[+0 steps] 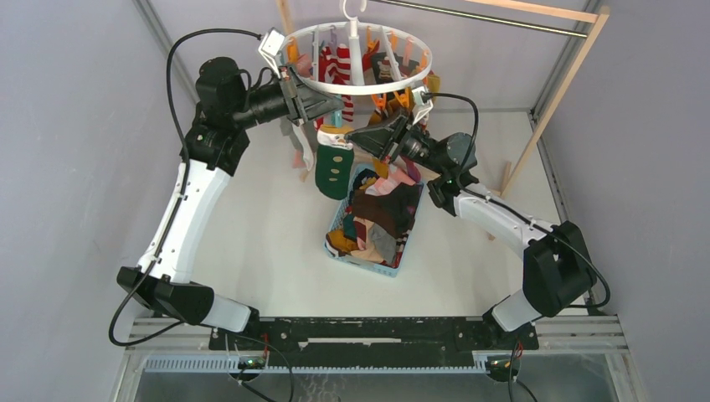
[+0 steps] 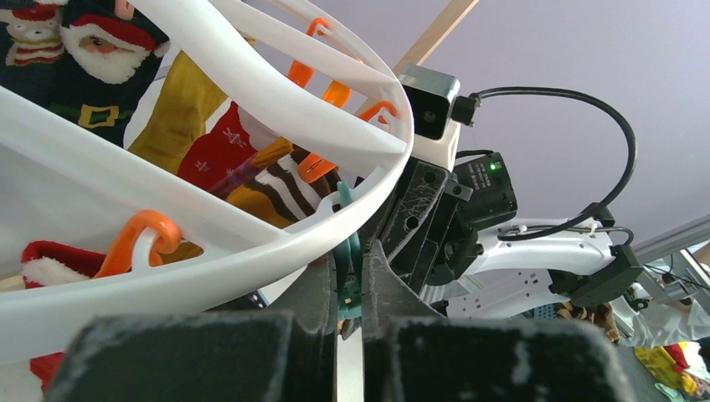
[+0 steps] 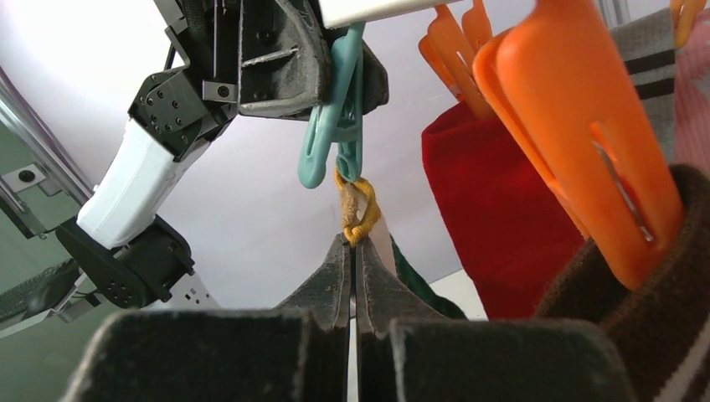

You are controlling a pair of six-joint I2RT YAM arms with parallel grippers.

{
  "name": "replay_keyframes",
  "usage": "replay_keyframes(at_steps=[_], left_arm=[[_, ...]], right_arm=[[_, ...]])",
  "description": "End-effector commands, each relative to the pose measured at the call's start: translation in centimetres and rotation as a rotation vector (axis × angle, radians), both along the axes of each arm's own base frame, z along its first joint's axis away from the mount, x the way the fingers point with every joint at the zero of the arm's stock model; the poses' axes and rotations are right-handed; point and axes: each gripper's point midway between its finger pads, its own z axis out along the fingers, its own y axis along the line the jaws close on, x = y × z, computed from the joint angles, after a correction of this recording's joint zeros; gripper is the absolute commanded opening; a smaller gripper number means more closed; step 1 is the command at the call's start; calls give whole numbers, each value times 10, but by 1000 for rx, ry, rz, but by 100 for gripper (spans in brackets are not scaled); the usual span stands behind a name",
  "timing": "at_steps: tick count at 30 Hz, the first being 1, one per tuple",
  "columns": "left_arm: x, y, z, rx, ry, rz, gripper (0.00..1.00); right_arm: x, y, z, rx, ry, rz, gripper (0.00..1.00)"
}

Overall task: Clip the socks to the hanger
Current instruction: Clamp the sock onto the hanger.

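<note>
**Sock cuff at the clip mouth, clip pinched open**

Table (image 1: 268,243): pale top, walled close on the left and right edges. A wooden frame (image 1: 557,92) leans in at the far right corner.

Hanger (image 1: 352,87): hangs over the middle of the far edge. Several socks are already pegged around the ring.

Basket (image 1: 362,262): sits mid-table, slightly toward the right edge, heaped with unclipped socks.

Green sock (image 1: 333,172): hangs from the right gripper between basket and ring with its mustard cuff uppermost.

Left gripper (image 2: 349,260): fingers are pressed in on the teal clip (image 3: 331,134) at the near rim of the ring. It squeezes the clip's upper end, so the lower legs stand parted.

Right gripper (image 3: 352,243): fingers are pinched tight on the mustard cuff just under the clip. The cuff's top touches the clip's lower end. I cannot tell whether it is properly between the legs.

Step in hand: feeding this cuff into the opened clip, with many socks left to do.

Next move probably needs a short lift of the cuff up into the mouth. Then the left releases first, and the right lets go after the clip bites.

Room: tight. An orange clip (image 3: 586,142) and a red sock (image 3: 486,209) crowd the right side of the cuff, and the two wrists are near each other. The open space is below and toward the near edge.
</note>
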Motion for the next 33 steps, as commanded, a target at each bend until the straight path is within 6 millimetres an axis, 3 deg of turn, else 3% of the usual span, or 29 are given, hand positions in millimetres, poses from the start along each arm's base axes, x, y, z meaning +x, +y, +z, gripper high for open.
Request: replay_keyframes(at_steps=[1, 10, 27, 33], left_arm=[[-14, -1, 7, -18, -14, -56, 0], [-14, -1, 7, -21, -14, -59, 0], [-15, -2, 7, -24, -10, -69, 0], [-16, -1, 8, -25, -15, -67, 0]], right_arm=[[1, -11, 36, 79, -76, -24, 0], [-4, -14, 46, 92, -99, -2, 0], [10, -19, 56, 128, -85, -62, 0], [6, -20, 64, 155, -99, -46, 0]])
